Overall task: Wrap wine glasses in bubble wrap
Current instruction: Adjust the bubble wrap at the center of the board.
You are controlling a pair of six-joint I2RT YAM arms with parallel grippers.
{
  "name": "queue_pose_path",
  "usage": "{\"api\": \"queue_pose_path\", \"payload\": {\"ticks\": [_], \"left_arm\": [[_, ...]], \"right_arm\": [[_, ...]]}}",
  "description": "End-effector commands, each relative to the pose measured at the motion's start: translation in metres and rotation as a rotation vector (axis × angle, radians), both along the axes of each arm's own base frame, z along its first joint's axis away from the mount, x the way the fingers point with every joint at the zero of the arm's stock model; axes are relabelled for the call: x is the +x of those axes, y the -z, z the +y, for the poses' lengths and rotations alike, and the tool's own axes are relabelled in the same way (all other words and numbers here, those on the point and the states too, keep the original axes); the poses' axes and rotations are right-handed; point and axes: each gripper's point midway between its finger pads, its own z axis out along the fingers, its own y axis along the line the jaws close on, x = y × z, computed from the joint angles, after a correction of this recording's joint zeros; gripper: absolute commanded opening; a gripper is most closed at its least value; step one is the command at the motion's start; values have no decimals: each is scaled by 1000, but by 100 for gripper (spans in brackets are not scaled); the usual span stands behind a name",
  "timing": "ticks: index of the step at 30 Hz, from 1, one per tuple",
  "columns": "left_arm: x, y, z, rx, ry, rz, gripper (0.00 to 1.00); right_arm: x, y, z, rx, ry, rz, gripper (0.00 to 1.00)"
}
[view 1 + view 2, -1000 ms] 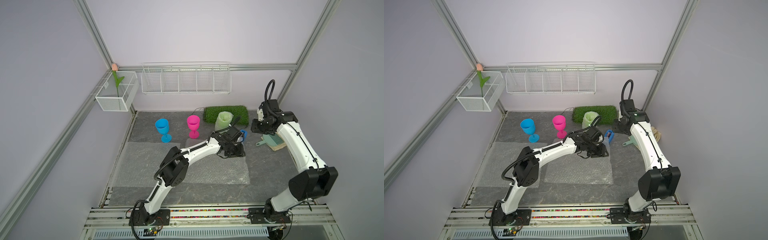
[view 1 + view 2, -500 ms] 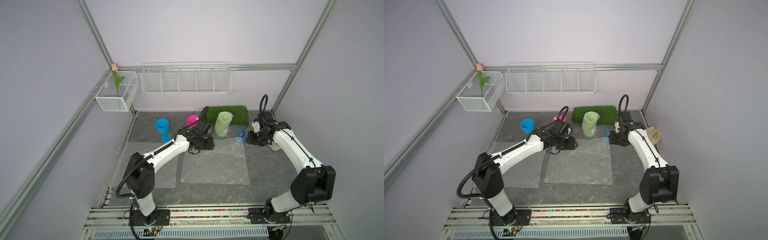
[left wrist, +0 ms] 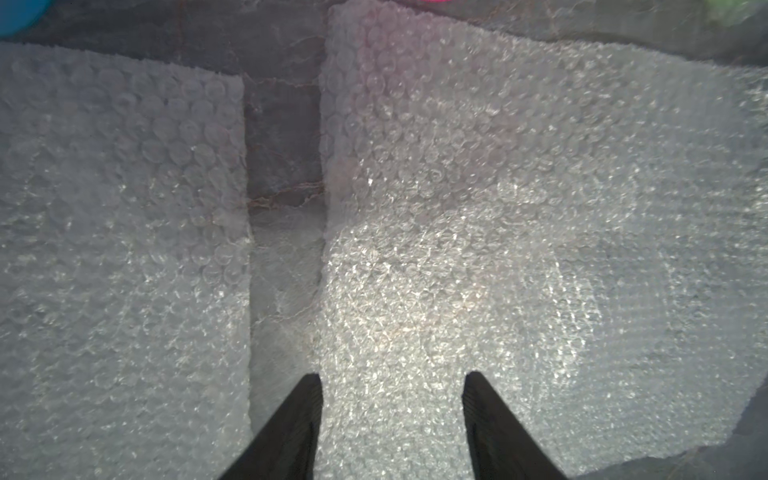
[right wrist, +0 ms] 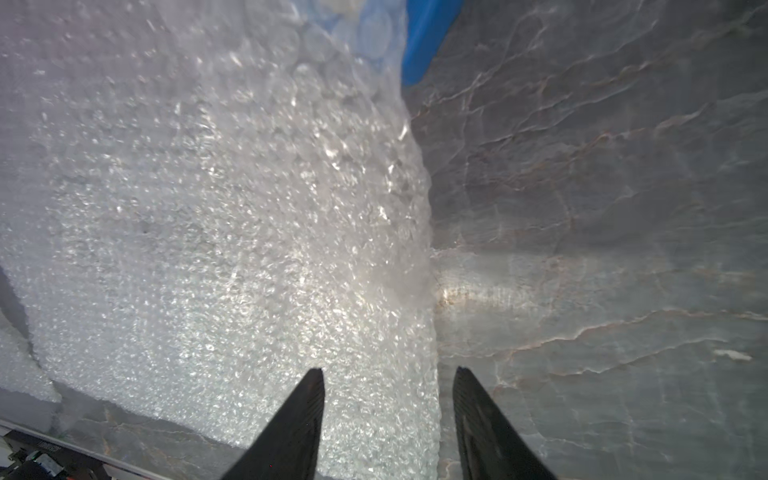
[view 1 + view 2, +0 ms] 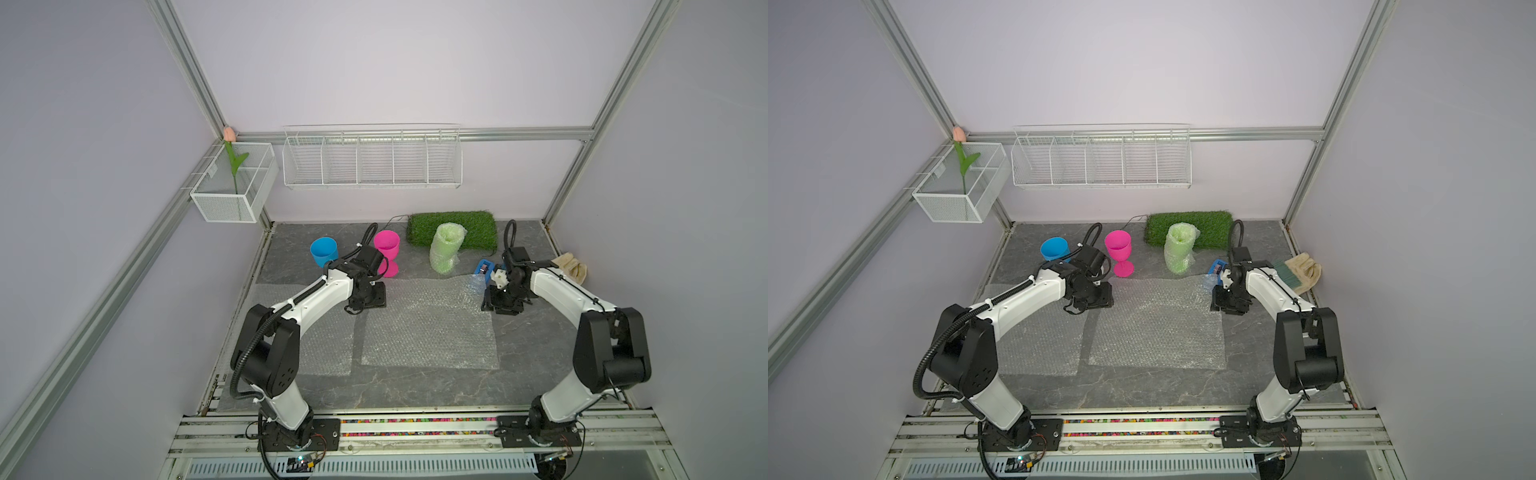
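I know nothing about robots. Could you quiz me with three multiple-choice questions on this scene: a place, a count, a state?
1. Where does the lime green plastic goblet, already wrapped, stand?
A. at the near edge
B. just in front of the green artificial-grass mat
C. in a far corner

2. How many goblets stand unwrapped?
A. one
B. two
C. three

3. The left pincer, over the flat clear bubble-wrap sheet, is:
A. open and empty
B. shut on the sheet
C. shut on a goblet

Answers:
1 B, its foot sits before the mat.
2 B, only the blue plastic goblet and the hot pink plastic goblet are bare.
3 A, its fingers stand apart with nothing between.
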Motion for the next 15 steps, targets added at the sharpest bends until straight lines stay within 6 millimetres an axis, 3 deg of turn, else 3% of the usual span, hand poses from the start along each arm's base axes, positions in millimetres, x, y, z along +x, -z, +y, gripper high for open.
{"api": "queue_pose_path", "payload": {"ticks": [1, 9, 15], "left_arm": [[-4, 12, 13, 52, 26, 0, 57], [-15, 48, 26, 84, 18, 75, 57], [-31, 77, 16, -7, 15, 161, 50]], "right_arm": [[6, 11, 2, 19, -14, -33, 54], [4, 28, -3, -15, 3, 13, 54], [1, 34, 1, 8, -4, 39, 48]]}}
